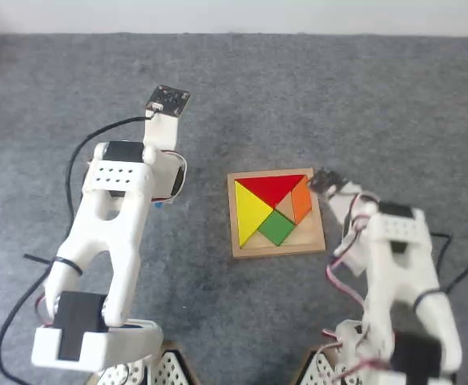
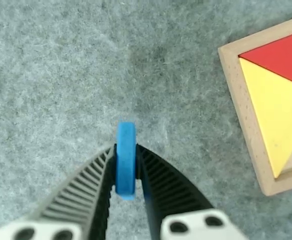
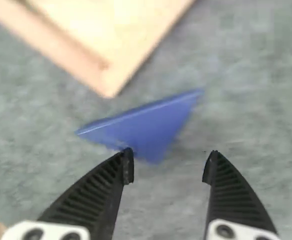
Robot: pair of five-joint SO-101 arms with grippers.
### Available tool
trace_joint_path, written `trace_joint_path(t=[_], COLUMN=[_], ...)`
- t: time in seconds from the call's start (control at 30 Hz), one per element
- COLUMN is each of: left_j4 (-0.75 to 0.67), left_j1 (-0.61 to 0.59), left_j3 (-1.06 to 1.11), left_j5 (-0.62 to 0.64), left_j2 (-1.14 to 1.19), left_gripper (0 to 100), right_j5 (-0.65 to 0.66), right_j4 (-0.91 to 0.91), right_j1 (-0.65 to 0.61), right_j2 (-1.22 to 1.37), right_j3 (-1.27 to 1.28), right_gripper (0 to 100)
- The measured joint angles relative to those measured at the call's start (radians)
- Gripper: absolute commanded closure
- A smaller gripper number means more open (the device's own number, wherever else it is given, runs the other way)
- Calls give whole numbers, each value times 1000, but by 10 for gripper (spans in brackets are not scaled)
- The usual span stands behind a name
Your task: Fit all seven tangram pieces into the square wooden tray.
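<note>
The square wooden tray (image 1: pixel 279 248) lies mid-table and holds a red triangle (image 1: pixel 272 188), a yellow triangle (image 1: pixel 250 210), a green square (image 1: pixel 276 228) and an orange piece (image 1: pixel 301 200). My left gripper (image 2: pixel 126 150) hangs over the carpet to the tray's left, shut on a blue piece (image 2: pixel 126 137) that stands on edge between its fingers. The tray's rim (image 2: pixel 246 115), with the red (image 2: pixel 281 55) and yellow (image 2: pixel 278 115) triangles, lies off to its side. My right gripper (image 3: pixel 168 162) stands open beside the tray's corner (image 3: pixel 111 30). A blue triangle (image 3: pixel 146 125) lies on the carpet just beyond its fingertips.
Grey carpet (image 1: pixel 242 96) covers the whole table. The left arm's white body (image 1: pixel 106 241) stands left of the tray, the right arm's (image 1: pixel 394 265) to the tray's right. Black cables (image 1: pixel 82 152) trail beside both arms.
</note>
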Motion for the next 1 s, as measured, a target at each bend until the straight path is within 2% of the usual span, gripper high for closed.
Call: trace_joint_path(t=[0.2,0.27,0.4,0.53,0.7,0.83,1.0], left_j4=[-21,-21,-21,-21,-21,-21,-21], left_j1=[0,0,0,0,0,0,0], left_j3=[3,3,3,3,12,14,14], left_j5=[0,0,0,0,0,0,0], left_j2=[0,0,0,0,0,0,0], left_gripper=[987,987,987,987,987,987,987], right_j5=[-3,-51,-319,-667,-1025,-1206,-1284], right_j4=[3,3,52,238,430,394,253], right_j1=[44,40,15,-5,-160,-311,-313], right_j2=[227,275,293,281,272,272,272], right_j3=[-241,-285,-313,-359,-396,-394,-321], right_gripper=[761,761,761,760,726,679,786])
